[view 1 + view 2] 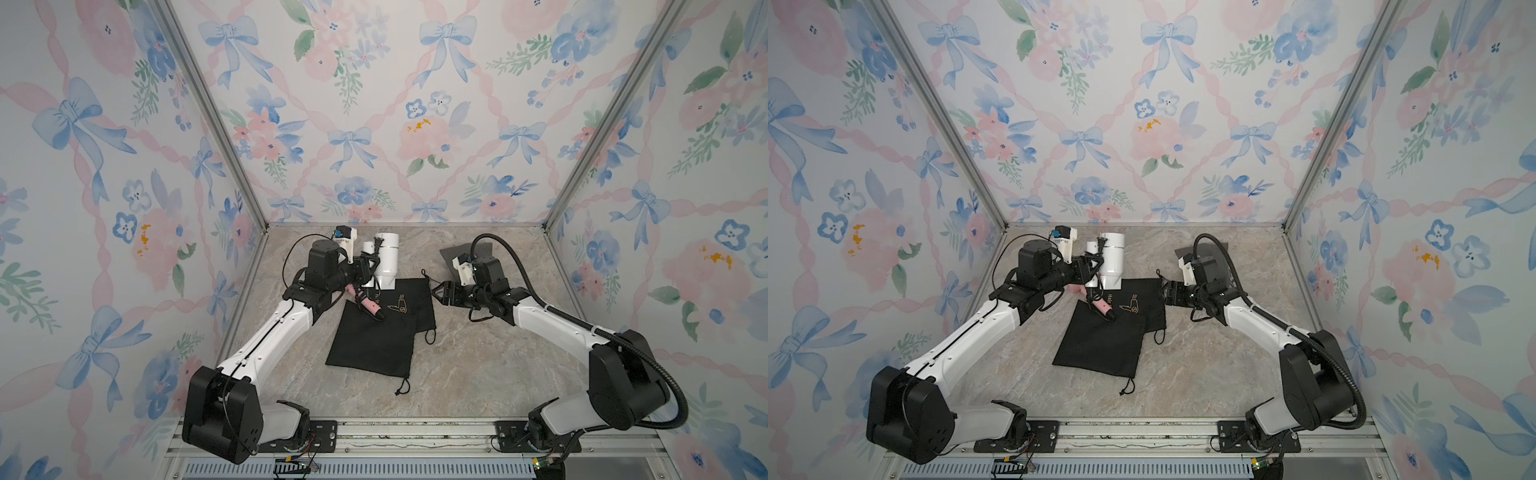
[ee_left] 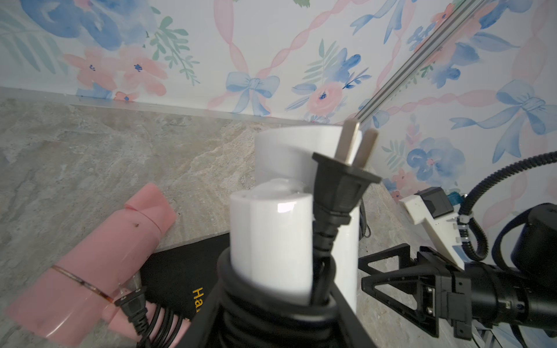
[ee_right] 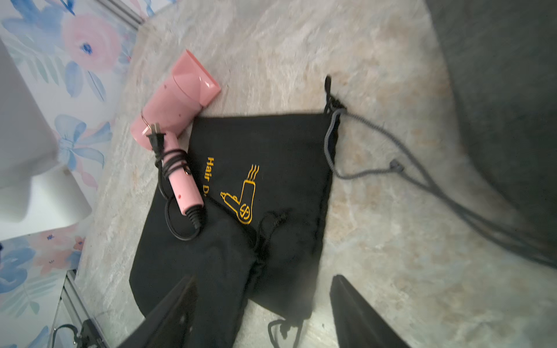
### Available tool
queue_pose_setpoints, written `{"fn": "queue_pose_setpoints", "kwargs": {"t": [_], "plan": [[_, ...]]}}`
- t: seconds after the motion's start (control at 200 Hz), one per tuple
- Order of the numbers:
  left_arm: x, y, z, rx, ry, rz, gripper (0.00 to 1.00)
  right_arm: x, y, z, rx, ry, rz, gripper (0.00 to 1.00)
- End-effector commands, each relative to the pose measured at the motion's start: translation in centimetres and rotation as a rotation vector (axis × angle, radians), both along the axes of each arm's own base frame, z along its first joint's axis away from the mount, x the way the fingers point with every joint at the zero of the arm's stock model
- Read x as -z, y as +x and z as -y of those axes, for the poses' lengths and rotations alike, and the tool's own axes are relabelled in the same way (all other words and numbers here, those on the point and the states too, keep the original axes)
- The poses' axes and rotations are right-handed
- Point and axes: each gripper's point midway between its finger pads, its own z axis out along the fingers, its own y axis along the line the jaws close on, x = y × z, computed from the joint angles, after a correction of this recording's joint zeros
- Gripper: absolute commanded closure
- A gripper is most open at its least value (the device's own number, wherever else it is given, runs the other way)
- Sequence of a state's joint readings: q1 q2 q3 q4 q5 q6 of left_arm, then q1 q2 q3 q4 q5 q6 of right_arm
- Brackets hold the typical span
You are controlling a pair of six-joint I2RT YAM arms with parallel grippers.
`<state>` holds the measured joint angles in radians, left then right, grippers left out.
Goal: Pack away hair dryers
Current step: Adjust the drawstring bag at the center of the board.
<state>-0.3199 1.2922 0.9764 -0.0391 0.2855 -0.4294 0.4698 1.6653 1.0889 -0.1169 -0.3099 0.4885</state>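
Note:
A white hair dryer hangs above the back of the table. My left gripper is shut on its handle, where the black cord is wound; the plug sticks up beside it. The pink hair dryer lies flat, its handle resting on the printed black pouch. My right gripper hovers open over that pouch's near edge, nothing between its fingers.
A second black pouch overlaps the printed one toward the front, its drawstring trailing on the marble table. A grey pouch lies at the back right, its cord running across the table. Papered walls enclose three sides.

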Motion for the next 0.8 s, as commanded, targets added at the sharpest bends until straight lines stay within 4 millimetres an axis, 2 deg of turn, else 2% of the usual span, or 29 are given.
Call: {"fn": "queue_pose_setpoints", "kwargs": {"t": [0.0,0.11,0.265,0.53,0.795], "plan": [[-1.4,-0.5,-1.2,-0.026,0.027,0.057,0.91,3.7,-1.6,-0.7,-0.026,-0.073,-0.077,0.29],[-1.4,-1.0,-1.7,-0.039,0.039,0.055,0.91,5.2,-2.3,-1.7,-0.048,-0.089,-0.110,0.32],[-1.0,-1.7,-2.4,-0.055,0.054,0.047,0.91,6.4,-2.9,-3.0,-0.079,-0.092,-0.137,0.36],[-0.5,-2.4,-3.3,-0.072,0.061,0.041,0.92,8.0,-5.4,-6.8,-0.144,-0.071,-0.173,0.37],[-0.5,-2.6,-3.6,-0.073,0.064,0.043,0.92,9.1,-5.5,-9.1,-0.169,-0.065,-0.187,0.41]]}}
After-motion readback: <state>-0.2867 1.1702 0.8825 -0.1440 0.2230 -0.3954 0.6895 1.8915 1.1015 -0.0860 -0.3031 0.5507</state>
